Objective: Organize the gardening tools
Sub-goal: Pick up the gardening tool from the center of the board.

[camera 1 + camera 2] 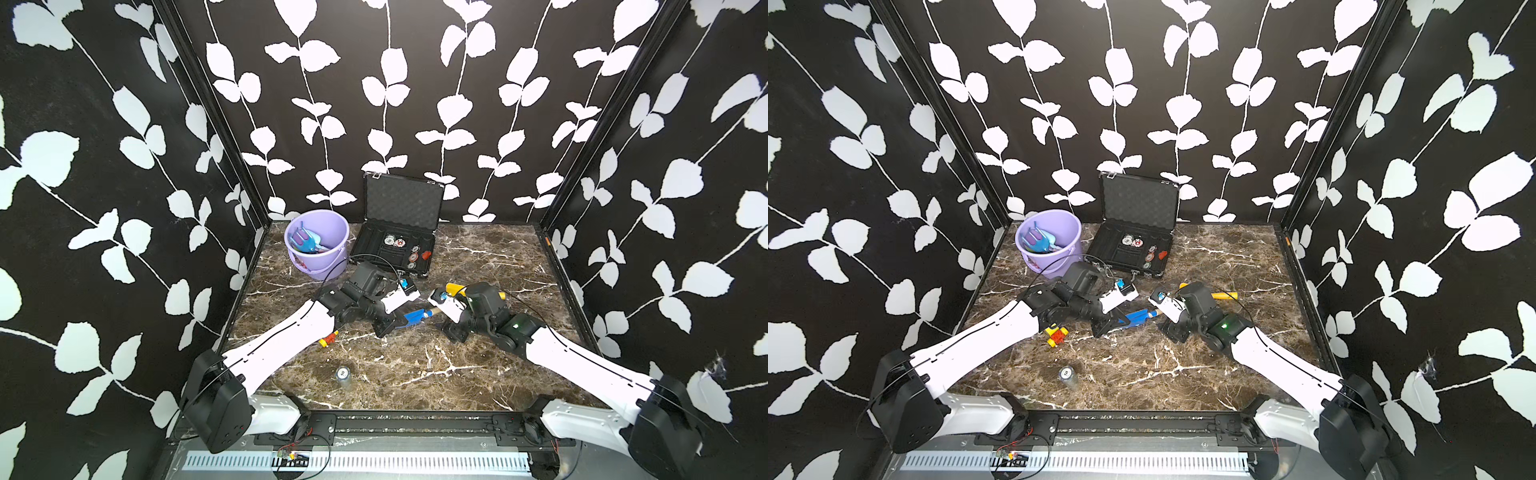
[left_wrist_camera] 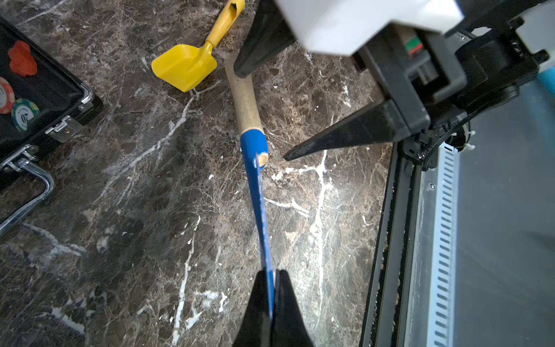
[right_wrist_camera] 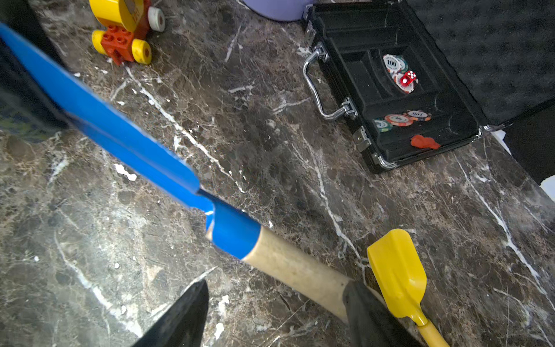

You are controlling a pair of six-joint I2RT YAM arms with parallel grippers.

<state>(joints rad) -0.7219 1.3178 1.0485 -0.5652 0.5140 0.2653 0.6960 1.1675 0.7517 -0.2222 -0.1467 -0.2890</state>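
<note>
You can't count the tools point(image 1: 305, 241) in the purple bucket point(image 1: 322, 266), well behind the blue trowel point(image 3: 126, 141): too small, overlapping. Beside the trowel, the yellow scoop point(image 3: 398, 270) loses its handle at the right wrist view's edge; in both top views the right arm point(image 1: 486, 303) hides its middle.

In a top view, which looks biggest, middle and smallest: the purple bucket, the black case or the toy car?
1. black case, with its lid up: largest
2. purple bucket
3. toy car: smallest

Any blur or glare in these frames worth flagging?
Right wrist view: blue trowel blade smeared soft near the lens, pale handle sharper. Left wrist view: bright glare patch on the marble table, trowel edge crisp. Both top views: sharp and evenly lit, with wide-angle stretch toward the edges.
</note>
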